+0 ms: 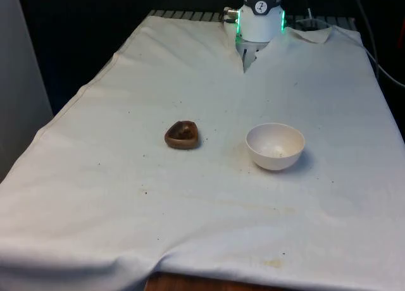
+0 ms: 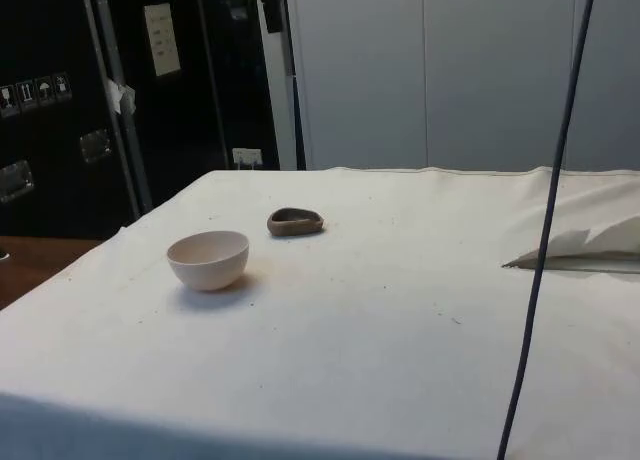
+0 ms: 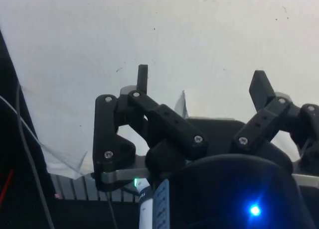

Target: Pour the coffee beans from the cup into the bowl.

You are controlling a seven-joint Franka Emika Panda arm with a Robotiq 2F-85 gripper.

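Brown cup and white bowl, both upright on the cloth.

You have the small, low, dark brown cup [image 1: 182,135] at the bowl's 9 o'clock in the front view, near but apart. Your round, glossy white bowl [image 1: 275,147] shows only a pale interior.

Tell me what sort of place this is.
Likely a robot lab: a table under a white cloth holds a brown cup and white bowl, with dark cabinets behind.
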